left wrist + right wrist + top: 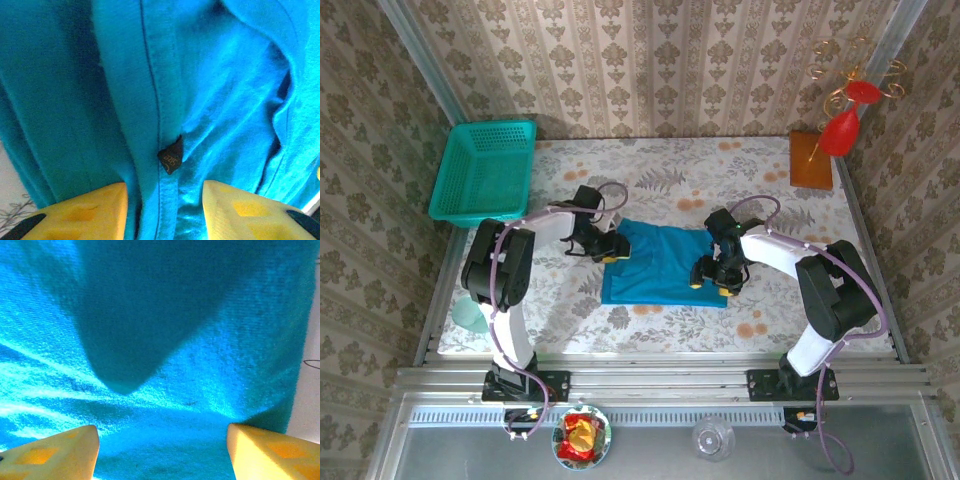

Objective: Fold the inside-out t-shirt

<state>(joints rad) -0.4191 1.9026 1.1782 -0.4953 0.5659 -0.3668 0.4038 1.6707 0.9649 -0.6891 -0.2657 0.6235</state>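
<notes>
T-shirt (665, 265) lay flat between the arms. Left gripper (613, 247) sat at its left edge, jaws apart straddling a seam. Right gripper (712, 286) was spread wide over its right edge.

A small dark tag (171, 156) sits on a stitched seam of the t-shirt (225, 100), seen from the left wrist. It carries faint pale print, too small and blurred to read. No other lettering can be read.
</notes>
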